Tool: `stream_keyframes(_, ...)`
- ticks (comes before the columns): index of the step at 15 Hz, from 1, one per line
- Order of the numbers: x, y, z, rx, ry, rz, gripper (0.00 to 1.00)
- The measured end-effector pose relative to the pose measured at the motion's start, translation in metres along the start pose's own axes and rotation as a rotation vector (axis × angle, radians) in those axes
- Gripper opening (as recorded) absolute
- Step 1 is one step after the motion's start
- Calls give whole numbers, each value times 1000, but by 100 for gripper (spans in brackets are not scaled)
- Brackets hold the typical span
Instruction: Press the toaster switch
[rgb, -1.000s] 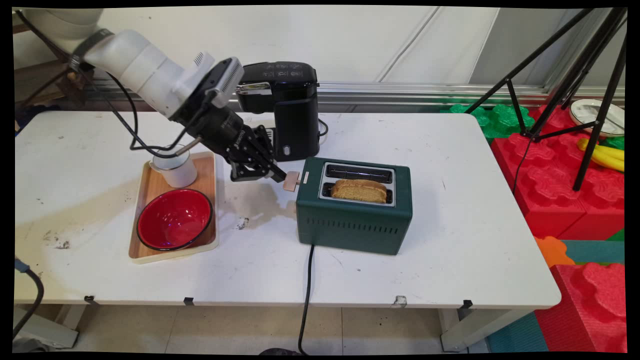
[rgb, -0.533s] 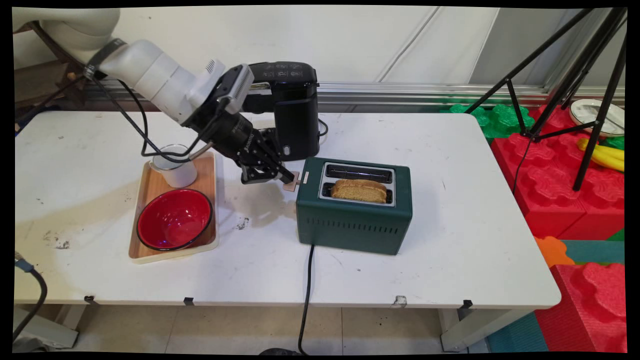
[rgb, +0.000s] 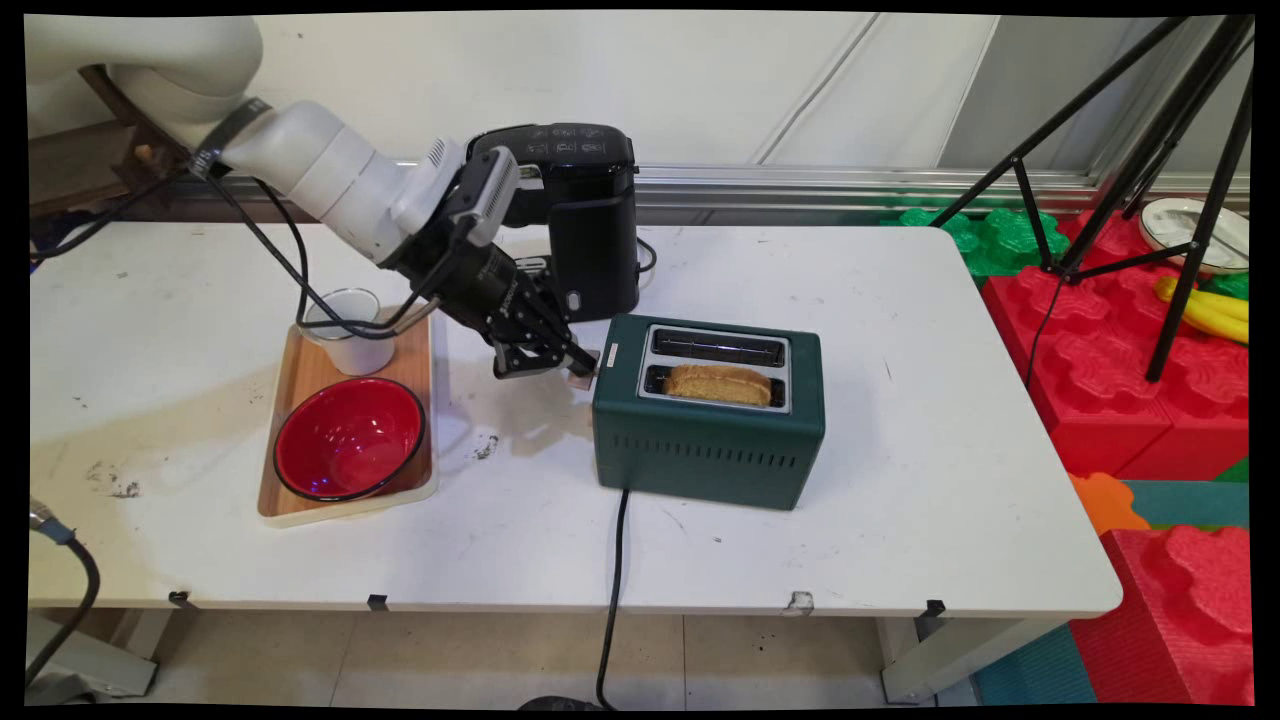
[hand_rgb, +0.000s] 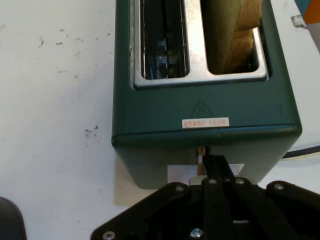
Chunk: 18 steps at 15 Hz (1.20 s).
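Wooden tray (rgb: 300, 385) at left carries a white cup (rgb: 347, 335) and red bowl (rgb: 350, 437). Right of it, the black claw (rgb: 580, 368), fingers together, presses the lever (rgb: 583, 378) of the green toaster (rgb: 708, 440), bread slice (rgb: 720, 383) in its near slot.

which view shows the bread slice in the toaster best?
Main view. It shows the whole top of the bread sitting in the near slot of the green toaster, with the far slot empty. The hand view catches only one end of the bread, cut off at the top edge, beyond the tool.
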Motion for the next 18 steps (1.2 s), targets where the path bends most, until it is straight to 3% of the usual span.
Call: stream_keyframes(18,-22,-5,26,0,-36,23,0)
